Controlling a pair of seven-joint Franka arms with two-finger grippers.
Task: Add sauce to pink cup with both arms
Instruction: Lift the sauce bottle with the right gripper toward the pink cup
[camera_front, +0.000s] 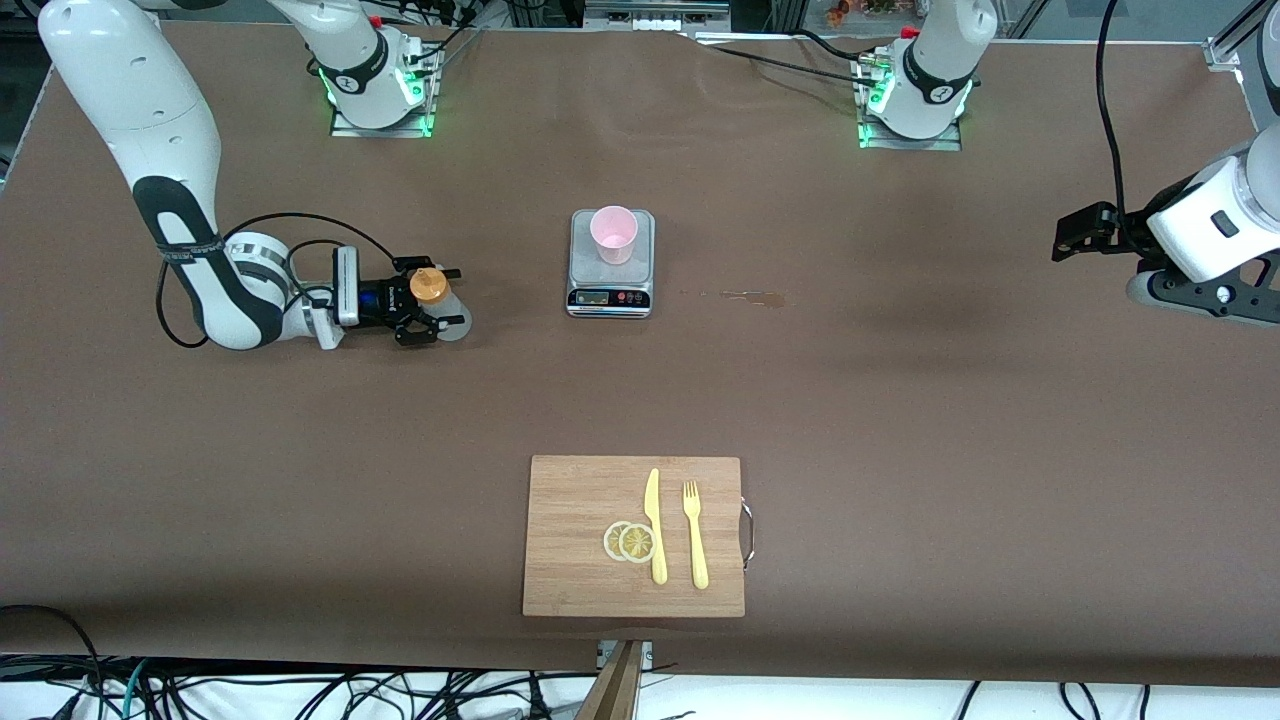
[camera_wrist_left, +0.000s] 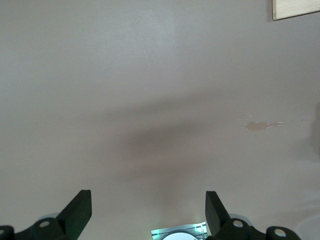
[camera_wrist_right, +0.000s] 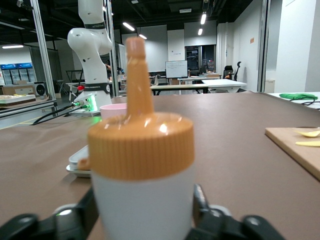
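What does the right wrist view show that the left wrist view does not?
Only the right wrist view shows the sauce bottle between the right claw's fingers, with the pink cup on the scale farther off. Only the left wrist view shows the open left claw over bare table and a small stain. Both show the cutting board.

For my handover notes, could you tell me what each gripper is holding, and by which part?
The right gripper has its fingers around the sauce bottle's body, below the orange cap. The left gripper holds nothing.
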